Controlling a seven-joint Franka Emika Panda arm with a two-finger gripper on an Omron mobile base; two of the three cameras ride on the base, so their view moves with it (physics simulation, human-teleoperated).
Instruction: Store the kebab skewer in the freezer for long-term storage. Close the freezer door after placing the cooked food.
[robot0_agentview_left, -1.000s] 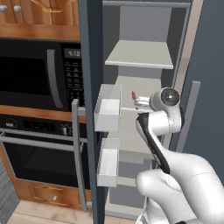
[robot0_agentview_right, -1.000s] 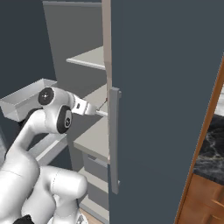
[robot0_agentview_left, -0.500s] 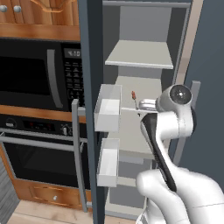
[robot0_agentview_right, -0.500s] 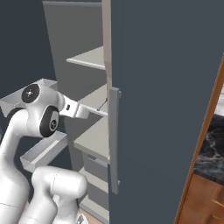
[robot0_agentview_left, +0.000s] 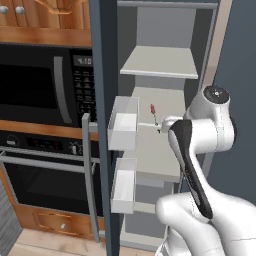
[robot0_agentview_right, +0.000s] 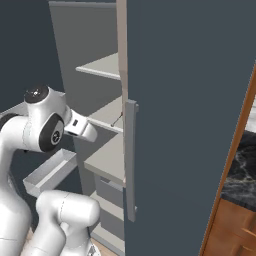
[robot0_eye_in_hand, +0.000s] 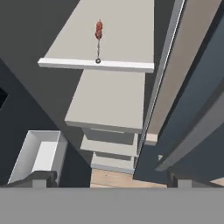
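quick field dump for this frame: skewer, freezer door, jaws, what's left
kebab skewer: lying on a freezer shelf, one end at the front edge
freezer: open
freezer door: swung wide, white bins on inner face
gripper: jaws open, empty, clear of the skewer
left to do: close the freezer door

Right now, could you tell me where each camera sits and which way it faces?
Left base view: behind the arm's left, facing the open freezer; the white arm rises lower right.
Right base view: behind the arm's right, facing the closed slate-grey door; arm lower left.
Hand view: on the hand, looking down the shelves; open gripper tips at bottom.
Left base and hand views share the kebab skewer.
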